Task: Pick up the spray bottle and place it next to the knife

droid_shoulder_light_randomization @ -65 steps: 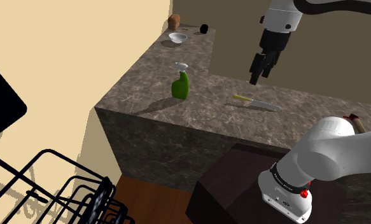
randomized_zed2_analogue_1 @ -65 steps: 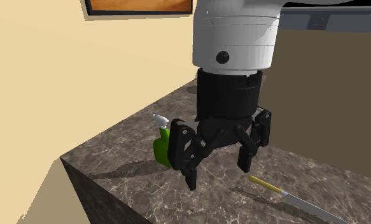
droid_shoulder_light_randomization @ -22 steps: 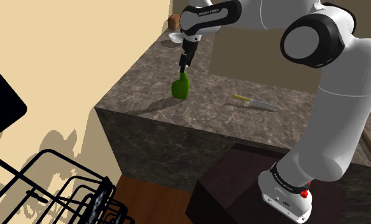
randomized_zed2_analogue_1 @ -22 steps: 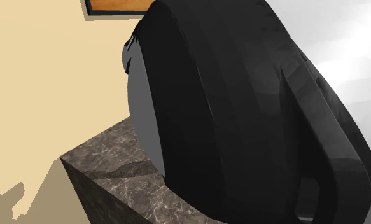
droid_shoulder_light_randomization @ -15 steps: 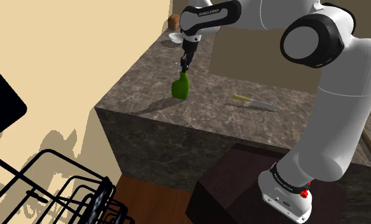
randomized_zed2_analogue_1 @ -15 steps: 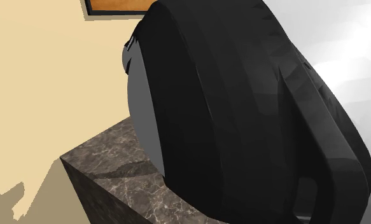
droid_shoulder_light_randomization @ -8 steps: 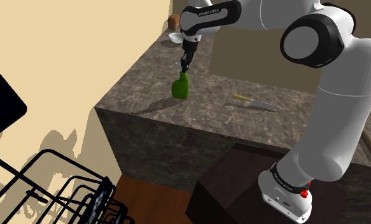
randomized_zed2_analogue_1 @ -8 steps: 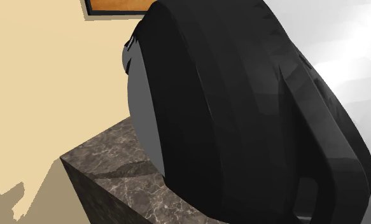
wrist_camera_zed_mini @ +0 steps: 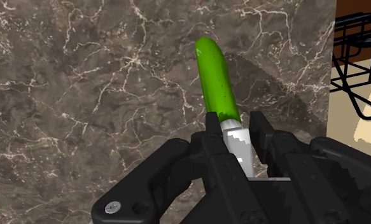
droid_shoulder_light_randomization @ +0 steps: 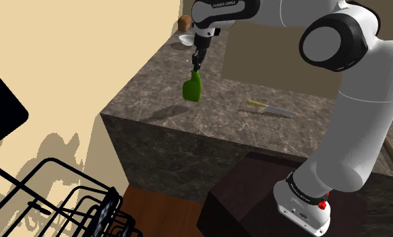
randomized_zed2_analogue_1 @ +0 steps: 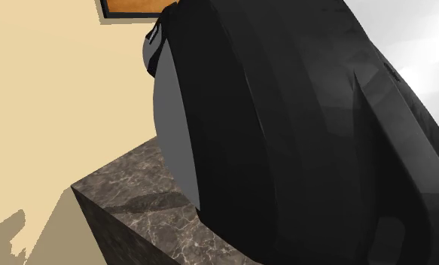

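Gripping the green spray bottle (droid_shoulder_light_randomization: 192,88) by its white neck, gripper (droid_shoulder_light_randomization: 197,62) clamped shut on it.

Wrist view has both black fingers (wrist_camera_zed_mini: 211,130) pinching the white top, and the green body pokes straight out past the fingertips over the dark marble counter (droid_shoulder_light_randomization: 222,128). From the shoulder view the bottle hangs right under the gripper and looks just clear of the stone, though I can't say for sure. The knife (droid_shoulder_light_randomization: 272,108), yellow handle, lies flat on the same counter, well apart from the gripper, off on the stand's side. A white bowl (droid_shoulder_light_randomization: 187,39) sits just beyond the gripper, near the far corner. A black wire rack (droid_shoulder_light_randomization: 67,202) is way down below, off the counter's edge. In the second exterior view the arm (randomized_zed2_analogue_1: 285,135) looms black and close in front of a counter corner.
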